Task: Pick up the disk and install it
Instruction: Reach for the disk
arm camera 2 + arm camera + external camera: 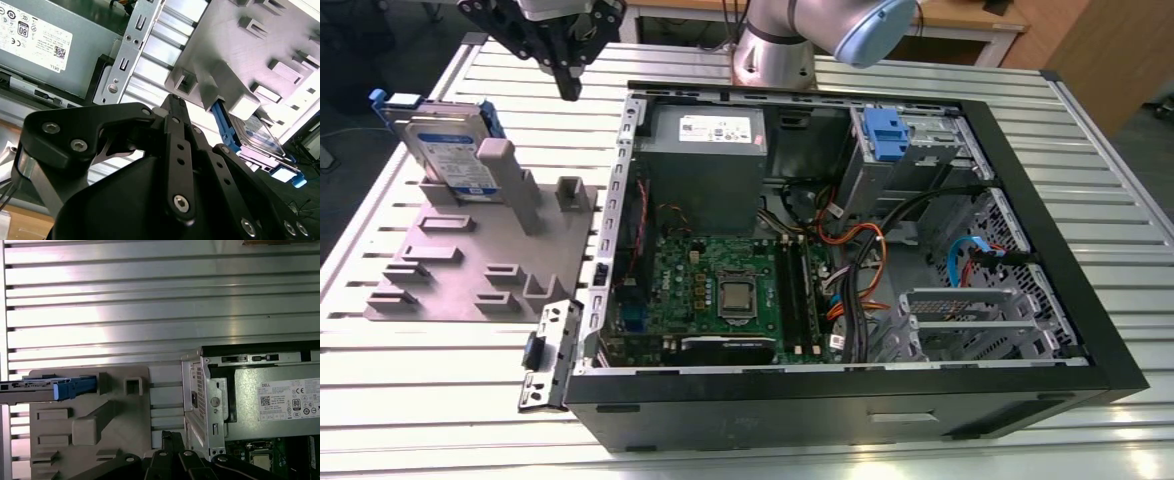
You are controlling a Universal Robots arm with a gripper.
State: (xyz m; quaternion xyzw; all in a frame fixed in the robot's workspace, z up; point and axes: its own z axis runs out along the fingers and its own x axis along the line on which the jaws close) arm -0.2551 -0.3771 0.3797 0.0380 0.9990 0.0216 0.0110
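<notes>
While nothing is in the gripper, step in hand: the pick-up, which I judge to be at its approach; nothing of the install shows as done.
Gripper (570,92): its fingers are drawn together on nothing and point down. It hangs over the worktop's far edge, above the gap between the fixture and the computer case. In the second wrist view (172,100) the tips meet at one point.
Disk (454,150): stands on edge in a slot at the far corner of the fixture, toward the worktop's edge at the exterior view's left. Its blue bracket frames it and its label faces the worktop's near edge. It is apart from the gripper, lower and toward the exterior view's left. The first wrist view shows it edge-on (30,390).
Fixture (467,270): a grey plate studded with blocks, flat on the worktop (427,400), just beside the case's side wall. One upright post (498,165) stands against the disk's labelled face.
Computer case (827,410): lies open across the middle of the worktop, with the power supply (707,150) at its far wall and the motherboard (720,290) below that.
Drive cage (886,135): at the case's far corner on the exterior view's right, carrying a small blue latch; probably the disk's seat.
Next move calls for: jaws parted wider than the disk is thick, squared to its two faces over the top edge, and clear of the post.
</notes>
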